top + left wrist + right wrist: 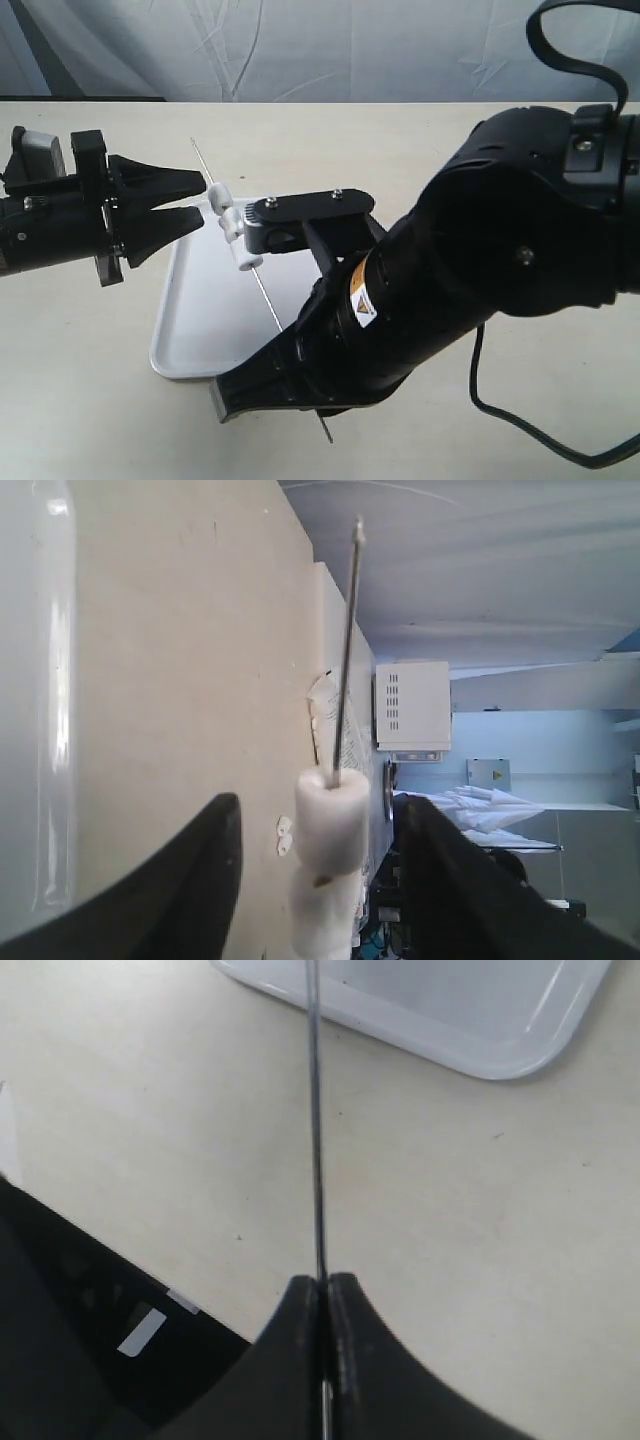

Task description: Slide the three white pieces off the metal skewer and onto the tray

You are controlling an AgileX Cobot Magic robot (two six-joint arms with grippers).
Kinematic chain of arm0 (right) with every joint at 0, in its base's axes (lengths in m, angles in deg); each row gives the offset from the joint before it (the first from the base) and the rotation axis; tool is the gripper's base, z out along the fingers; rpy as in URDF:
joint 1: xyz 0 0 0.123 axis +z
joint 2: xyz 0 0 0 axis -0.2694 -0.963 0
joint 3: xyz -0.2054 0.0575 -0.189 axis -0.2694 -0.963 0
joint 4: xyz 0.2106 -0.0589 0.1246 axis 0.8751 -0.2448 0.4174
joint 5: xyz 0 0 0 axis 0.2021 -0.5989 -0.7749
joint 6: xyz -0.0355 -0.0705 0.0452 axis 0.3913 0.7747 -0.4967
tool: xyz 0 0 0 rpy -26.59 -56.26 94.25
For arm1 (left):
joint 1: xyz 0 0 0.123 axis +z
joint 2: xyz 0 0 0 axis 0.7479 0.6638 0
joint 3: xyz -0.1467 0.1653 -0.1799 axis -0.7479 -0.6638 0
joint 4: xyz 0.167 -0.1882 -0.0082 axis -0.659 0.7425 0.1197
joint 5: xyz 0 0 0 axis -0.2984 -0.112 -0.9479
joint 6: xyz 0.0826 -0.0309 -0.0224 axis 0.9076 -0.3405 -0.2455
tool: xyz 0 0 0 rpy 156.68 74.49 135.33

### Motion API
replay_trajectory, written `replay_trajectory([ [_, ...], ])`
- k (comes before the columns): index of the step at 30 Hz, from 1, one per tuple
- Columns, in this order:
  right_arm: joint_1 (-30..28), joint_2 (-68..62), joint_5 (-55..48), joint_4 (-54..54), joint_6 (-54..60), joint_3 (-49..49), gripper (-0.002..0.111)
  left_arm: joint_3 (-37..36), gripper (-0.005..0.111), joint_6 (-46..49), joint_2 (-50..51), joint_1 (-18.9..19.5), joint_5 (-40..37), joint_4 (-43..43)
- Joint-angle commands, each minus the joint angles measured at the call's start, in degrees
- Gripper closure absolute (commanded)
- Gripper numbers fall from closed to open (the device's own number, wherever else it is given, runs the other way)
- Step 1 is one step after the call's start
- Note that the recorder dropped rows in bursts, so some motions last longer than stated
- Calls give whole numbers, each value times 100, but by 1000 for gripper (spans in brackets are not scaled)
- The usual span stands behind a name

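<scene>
Right claw (pixel 322 1290) clamping metal skewer (pixel 316 1140), clearest wrist-side, left claw (pixel 202 198) spread just short of white pieces (pixel 331 820)

left hand (pixel 318 812): spread | white pieces (pixel 330 825) just beyond fingertips, touching neither | metal skewer (pixel 345 650) through them
</scene>
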Motion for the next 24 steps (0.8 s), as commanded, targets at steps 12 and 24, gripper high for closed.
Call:
replay_trajectory([
  [12,9,36,56,229,214,-24,109,195,59,213,82,-568,-198,278],
  [24,9,36,52,216,279,-24,109,195,76,202,82,-568,-203,203],
])
